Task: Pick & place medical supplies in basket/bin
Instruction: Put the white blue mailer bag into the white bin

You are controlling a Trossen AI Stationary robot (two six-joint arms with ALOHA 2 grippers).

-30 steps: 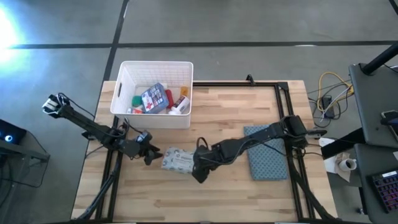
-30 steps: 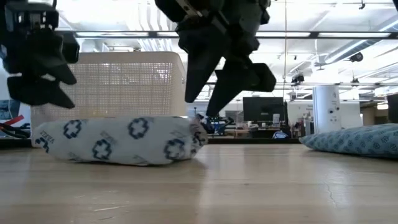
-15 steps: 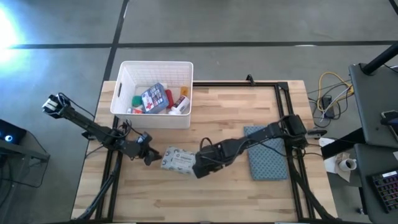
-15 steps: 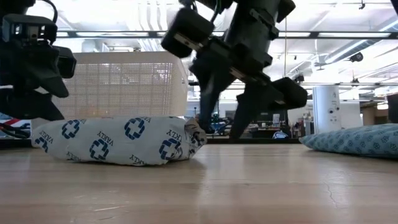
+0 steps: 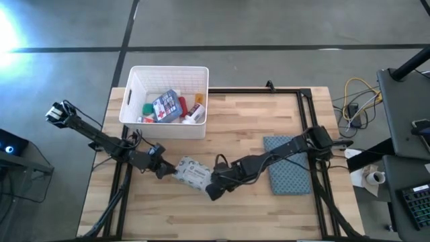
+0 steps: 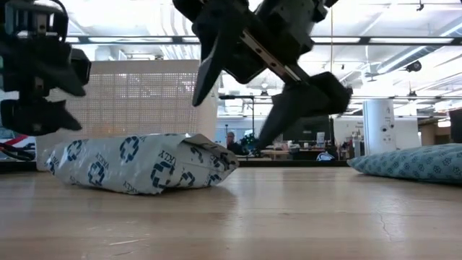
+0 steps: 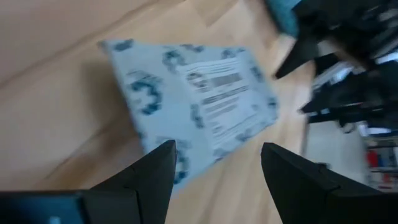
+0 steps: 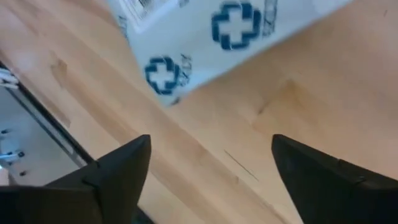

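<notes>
The white wipes pack (image 5: 193, 175) with blue crosses lies flat on the wooden table (image 5: 255, 121), also seen in the low view (image 6: 141, 162). My left gripper (image 5: 166, 171) stands open at the pack's left end, which shows just beyond its fingers in the left wrist view (image 7: 193, 106). My right gripper (image 5: 212, 191) hangs open over the pack's right, near corner (image 8: 186, 50), a little above the table (image 6: 231, 119). I see neither touching the pack. The white slotted bin (image 5: 134, 101) at the far left holds several supplies.
A blue-grey cloth pad (image 5: 290, 165) lies at the right of the table, under my right arm. A dark frame (image 5: 306, 101) runs along the table's far and right sides. Bare wood lies between the pack and the near edge.
My right gripper has opened wide and moved a little toward the near edge, past the pack's right end. The wipes pack has turned on the table: its right end has swung toward the near edge while its left end stays by my left gripper.
</notes>
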